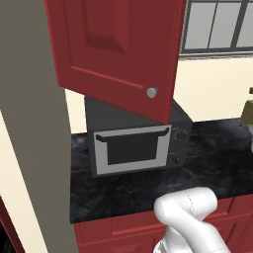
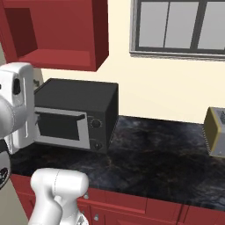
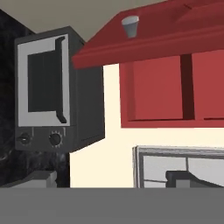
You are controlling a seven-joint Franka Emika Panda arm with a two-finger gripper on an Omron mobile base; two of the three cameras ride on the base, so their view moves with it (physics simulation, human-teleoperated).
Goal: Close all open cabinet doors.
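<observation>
Dark-red cabinet door (image 1: 116, 49) hangs open above the toaster oven (image 1: 136, 143); claw state unclear, so a push could glance off.

arm (image 2: 57, 193): white, rounded links | dark joints | smooth casing
</observation>
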